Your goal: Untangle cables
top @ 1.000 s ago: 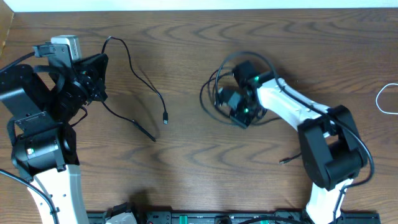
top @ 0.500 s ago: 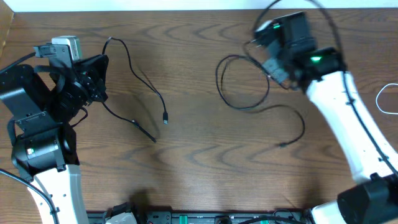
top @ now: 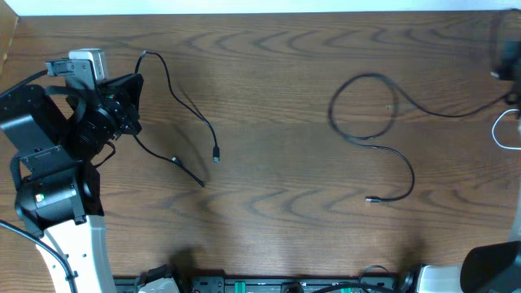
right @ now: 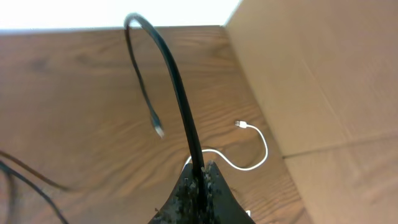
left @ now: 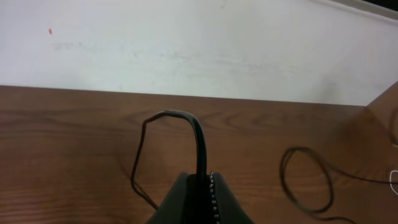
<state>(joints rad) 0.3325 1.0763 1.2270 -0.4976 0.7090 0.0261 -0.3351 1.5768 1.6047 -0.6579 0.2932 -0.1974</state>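
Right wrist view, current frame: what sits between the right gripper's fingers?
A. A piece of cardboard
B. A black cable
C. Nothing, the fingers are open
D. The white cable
B: the right gripper is closed on a black cable that arcs up out of its fingers with the plug end hanging free, while the white cable lies apart on the table.

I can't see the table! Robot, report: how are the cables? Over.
Left end effector shut on left black cable. Right end effector shut on looped black cable. Those two lie apart. White cable loose at right.
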